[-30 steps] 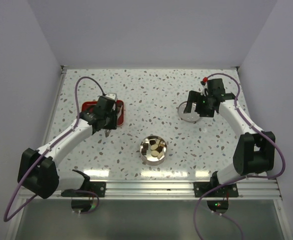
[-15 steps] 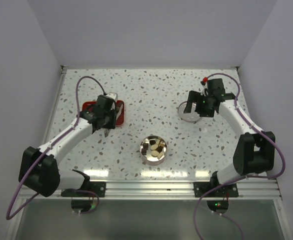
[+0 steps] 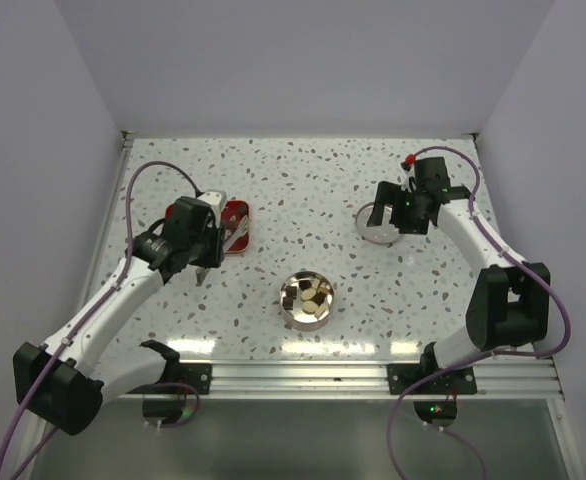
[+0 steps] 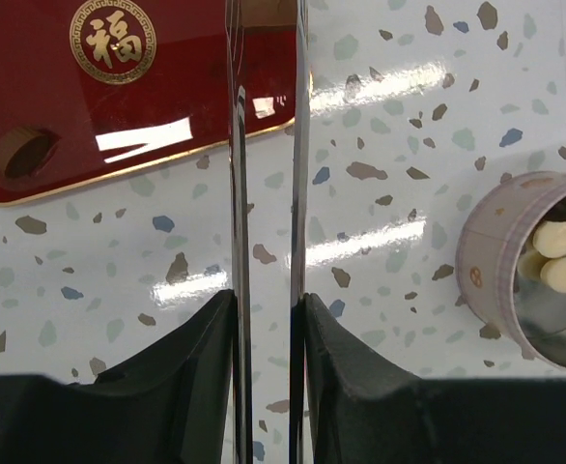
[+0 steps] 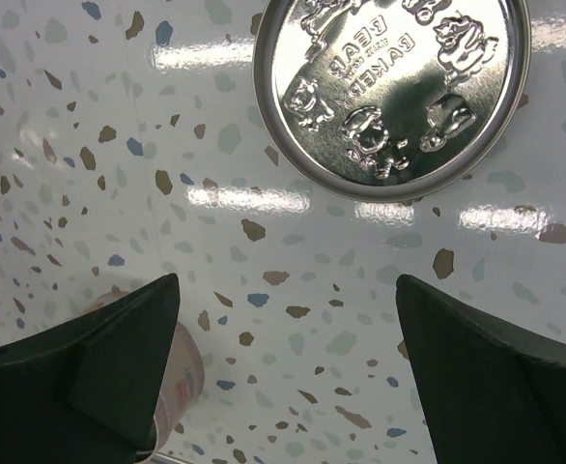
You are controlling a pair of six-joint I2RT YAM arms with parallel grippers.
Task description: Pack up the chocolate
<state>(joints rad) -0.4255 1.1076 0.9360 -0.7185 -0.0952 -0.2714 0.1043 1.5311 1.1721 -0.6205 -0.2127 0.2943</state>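
One pair of tweezers [image 4: 238,193], clenched in the left hand [image 4: 268,302], reaches over the red tray [image 4: 119,106]; right hand [image 5: 288,324] released above the lid [image 5: 391,97].

Overhead view of a speckled desk [image 3: 303,170] with two arms mounted at its near edge. The left arm reaches to the far left, its hand [image 3: 213,243] at the near-left edge of a red tray [image 3: 235,212]. Pale metal tweezers [image 3: 237,235] extend from the hand across the tray; the grip itself is too small to resolve. An open round tin [image 3: 291,314] stands near the desk's centre and holds chocolate pieces [image 3: 310,292] in brown, tan and cream. The right arm bends back toward the far right, its hand [image 3: 385,218] over a round metal lid [image 3: 370,233] lying flat, well apart from the tin.
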